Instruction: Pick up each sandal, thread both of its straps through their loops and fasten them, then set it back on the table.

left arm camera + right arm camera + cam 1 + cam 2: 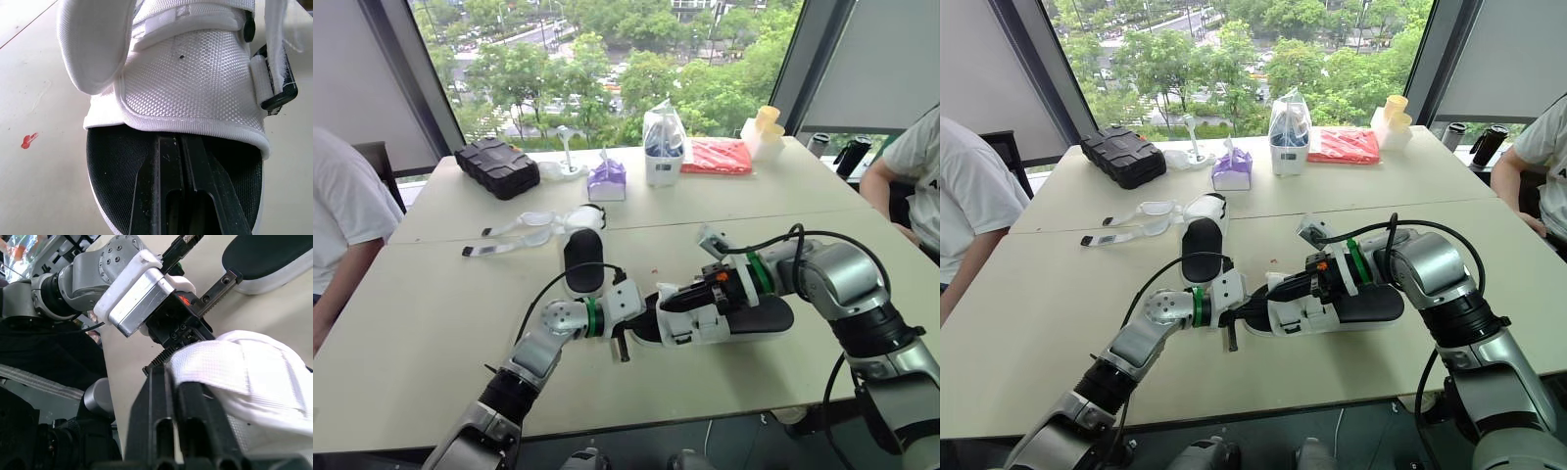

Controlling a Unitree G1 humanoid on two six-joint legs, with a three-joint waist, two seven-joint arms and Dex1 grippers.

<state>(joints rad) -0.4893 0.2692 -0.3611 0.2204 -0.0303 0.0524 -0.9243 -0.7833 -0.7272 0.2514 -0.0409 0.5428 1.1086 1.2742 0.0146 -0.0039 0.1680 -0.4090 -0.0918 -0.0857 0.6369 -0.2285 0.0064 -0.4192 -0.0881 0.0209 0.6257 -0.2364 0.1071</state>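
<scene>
White mesh upper, black footbed: the near sandal [749,318] lies on the table [431,323] between both arms. The left gripper [179,143], fingers pressed together, rests on the footbed at its strapped end. The right gripper [171,374] rests closed against the white upper.

Bright daylight pours through the window [607,59] across the top of the frame and lights the pale table [411,323] evenly, without glare. Only a soft, thin shadow edges the white sandal [724,323] at centre; its insole stays dark.
</scene>
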